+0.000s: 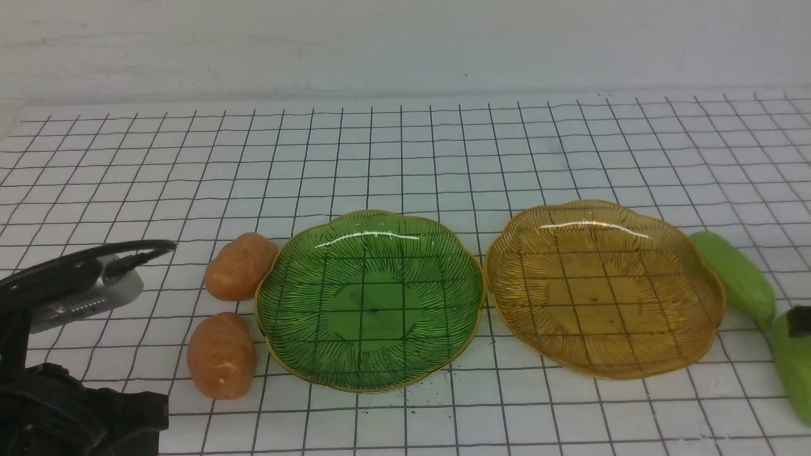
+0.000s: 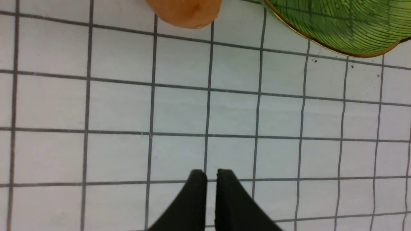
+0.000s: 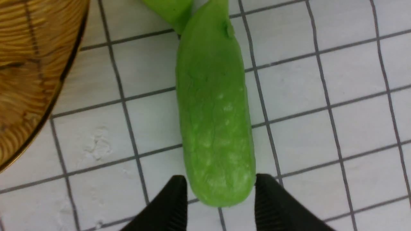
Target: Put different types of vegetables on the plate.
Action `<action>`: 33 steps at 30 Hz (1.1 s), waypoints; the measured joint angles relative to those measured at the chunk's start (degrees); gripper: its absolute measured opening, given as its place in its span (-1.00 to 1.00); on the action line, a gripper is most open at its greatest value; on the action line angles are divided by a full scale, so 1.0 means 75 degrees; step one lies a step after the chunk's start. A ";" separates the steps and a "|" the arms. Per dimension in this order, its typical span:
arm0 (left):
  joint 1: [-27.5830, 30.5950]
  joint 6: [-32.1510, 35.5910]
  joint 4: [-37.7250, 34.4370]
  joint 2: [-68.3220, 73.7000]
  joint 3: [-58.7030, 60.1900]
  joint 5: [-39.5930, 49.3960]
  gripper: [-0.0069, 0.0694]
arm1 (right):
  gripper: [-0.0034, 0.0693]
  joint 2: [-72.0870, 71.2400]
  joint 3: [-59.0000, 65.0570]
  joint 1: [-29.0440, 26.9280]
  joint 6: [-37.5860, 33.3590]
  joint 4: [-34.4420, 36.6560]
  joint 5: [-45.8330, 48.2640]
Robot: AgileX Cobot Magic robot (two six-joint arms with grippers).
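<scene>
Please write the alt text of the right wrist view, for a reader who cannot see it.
A bumpy green tapering vegetable lies on a white surface with a dark grid, its blunt end between the parted fingertips of the right gripper. Part of a second green vegetable shows by its narrow end, and part of an amber plate with ribbed texture shows beside them.

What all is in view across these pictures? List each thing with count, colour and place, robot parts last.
Green plate: one, green with gold rim, middle of the table
Amber plate: one, amber, right of the green plate
Potato-like lumps: two, orange-brown, left of the green plate
Tapering vegetables: two, light green, right of the amber plate
Table: one, white with dark grid lines, under everything
Wall: one, whitish, behind the table
Left gripper: one, black, over bare table
Right gripper: one, black, at the nearer green vegetable
</scene>
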 joint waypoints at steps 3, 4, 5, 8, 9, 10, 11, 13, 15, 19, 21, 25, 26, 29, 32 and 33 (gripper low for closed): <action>0.0000 0.0007 0.0000 0.0057 0.0000 -0.0045 -0.69 | 0.21 0.0725 -0.0113 0.0000 0.0003 -0.0189 -0.0295; 0.0000 0.0007 0.0000 0.0057 0.0000 -0.0053 -0.68 | 0.23 0.0806 -0.0123 0.0000 0.0003 -0.0200 -0.0333; 0.0000 0.0007 0.0000 0.0057 0.0000 -0.0071 -0.67 | 0.31 0.1074 -0.0133 0.0000 0.0003 -0.0255 -0.0507; 0.0000 0.0007 0.0000 0.0057 0.0000 -0.0097 -0.66 | 0.36 0.1568 -0.0138 0.0000 0.0003 -0.0476 -0.0880; 0.0000 0.0007 0.0000 0.0057 0.0000 -0.0116 -0.66 | 0.36 0.1754 -0.0138 0.0000 0.0014 -0.0586 -0.0994; 0.0000 0.0007 0.0000 0.0057 0.0000 -0.0122 -0.66 | 0.36 0.1869 -0.0138 0.0000 0.0064 -0.0714 -0.1030; 0.0000 0.0007 0.0000 0.0057 0.0000 -0.0122 -0.66 | 0.36 0.2019 -0.0138 0.0000 0.0151 -0.0830 -0.1070; 0.0000 0.0007 0.0000 0.0057 0.0000 -0.0122 -0.66 | 0.36 0.2232 -0.0138 0.0000 0.0371 -0.1070 -0.1089; 0.0000 0.0000 0.0000 0.0057 0.0000 -0.0122 -0.66 | 0.34 0.2360 -0.0138 0.0000 0.0555 -0.1209 -0.1089; 0.0000 0.0000 0.0000 0.0057 0.0000 -0.0122 -0.66 | 0.18 0.2393 -0.0229 0.0000 0.0613 -0.1239 -0.0875; 0.0000 0.0000 0.0000 0.0057 0.0000 -0.0122 -0.66 | 0.18 0.2327 -0.0477 0.0000 0.0613 -0.1239 -0.0384; 0.0000 0.0054 0.0010 0.0057 0.0000 -0.0086 -0.66 | 0.18 0.1948 -0.1214 0.0000 0.0561 -0.1231 0.1034; 0.0000 0.0106 0.0024 0.0057 0.0000 -0.0014 -0.66 | 0.18 0.1697 -0.1704 0.0000 0.0420 -0.1086 0.1732; 0.0000 0.0140 0.0024 0.0057 0.0000 0.0012 -0.66 | 0.18 0.1361 -0.2563 0.0052 0.0078 -0.0046 0.2239; 0.0000 0.0147 0.0003 0.0057 0.0000 0.0012 -0.66 | 0.18 0.1328 -0.2942 0.0344 -0.0572 0.1267 0.1908; 0.0000 0.0147 0.0005 0.0057 0.0000 0.0012 -0.66 | 0.18 0.1335 -0.2951 0.0420 -0.0696 0.1472 0.1856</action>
